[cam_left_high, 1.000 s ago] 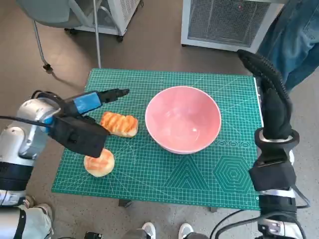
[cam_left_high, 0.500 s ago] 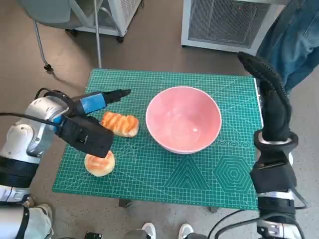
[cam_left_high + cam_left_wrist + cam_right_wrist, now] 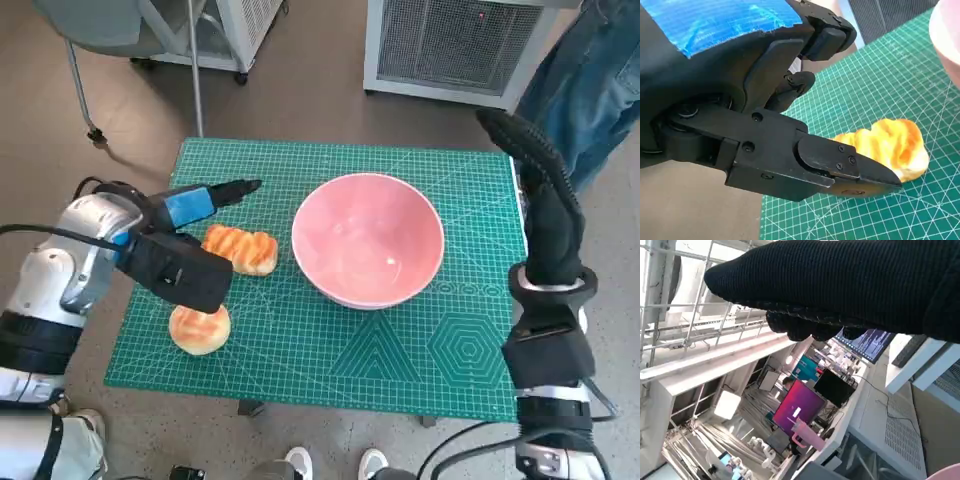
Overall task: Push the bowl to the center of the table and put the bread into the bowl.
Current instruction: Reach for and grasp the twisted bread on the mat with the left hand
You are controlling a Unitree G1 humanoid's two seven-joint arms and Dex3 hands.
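Observation:
A pink bowl stands near the middle of the green cutting mat. To its left lies an oblong toasted bread, with a round bread nearer the front edge. My left hand hovers over the oblong bread, fingers apart and holding nothing. The right hand in its black glove is raised above the mat's right edge, beside the bowl, holding nothing; the glove spans the top of the right wrist view.
A person in jeans stands at the back right. A white grilled unit and a chair base stand on the floor behind the table. Shoes show by the front edge.
My left forearm has shifted slightly right and forward above the breads. The bowl, both breads and the right hand stay where they were.

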